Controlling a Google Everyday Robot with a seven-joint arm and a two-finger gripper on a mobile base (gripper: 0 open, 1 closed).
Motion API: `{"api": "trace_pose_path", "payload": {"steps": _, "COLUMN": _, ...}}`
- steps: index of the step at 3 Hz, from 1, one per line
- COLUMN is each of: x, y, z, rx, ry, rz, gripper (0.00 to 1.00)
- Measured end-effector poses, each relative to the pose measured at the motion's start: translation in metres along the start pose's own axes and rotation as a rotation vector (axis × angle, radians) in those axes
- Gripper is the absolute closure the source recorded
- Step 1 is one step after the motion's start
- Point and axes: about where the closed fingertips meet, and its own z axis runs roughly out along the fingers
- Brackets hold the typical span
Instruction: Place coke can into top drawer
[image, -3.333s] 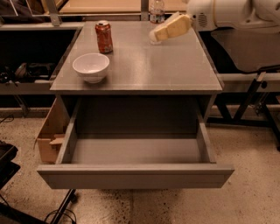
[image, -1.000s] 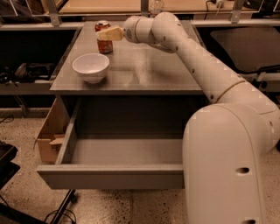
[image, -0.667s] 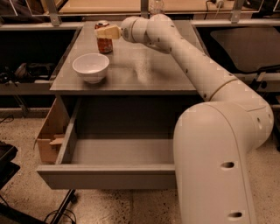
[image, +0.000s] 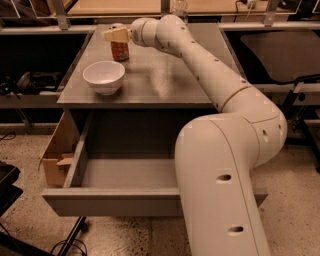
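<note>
Arm (image: 220, 200) runs from lower right to upper left of frame. Drawer (image: 110, 205) stands pulled open at lower centre. Can (image: 120, 51) stands upright on cabinet top (image: 150, 82) at upper left, behind bowl (image: 104, 76); long axis vertical, top end up. Gripper (image: 116, 35) sits right at can's top; open or clamped, cannot tell. Step looks like the grasp, 1st of about 3. Next probably needs a firm hold, a lift, then a carry down-frame over drawer

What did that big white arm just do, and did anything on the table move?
The arm swung leftward across the cabinet top, bringing its end effector from the right side to just over the coke can. Whether it grips the can is unclear. The can, white bowl and open top drawer stayed put.
</note>
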Motion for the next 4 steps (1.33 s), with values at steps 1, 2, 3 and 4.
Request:
{"api": "trace_pose_path", "payload": {"steps": 1, "x": 0.012, "y": 0.008, "z": 0.016, "rx": -0.013, "ry": 0.027, "rz": 0.016, "gripper": 0.18}}
{"api": "trace_pose_path", "payload": {"steps": 2, "x": 0.021, "y": 0.013, "z": 0.024, "rx": -0.014, "ry": 0.042, "rz": 0.032, "gripper": 0.41}}
{"api": "trace_pose_path", "payload": {"steps": 3, "x": 0.022, "y": 0.013, "z": 0.025, "rx": -0.014, "ry": 0.042, "rz": 0.032, "gripper": 0.65}}
{"api": "trace_pose_path", "payload": {"steps": 4, "x": 0.022, "y": 0.013, "z": 0.025, "rx": -0.014, "ry": 0.042, "rz": 0.032, "gripper": 0.87}}
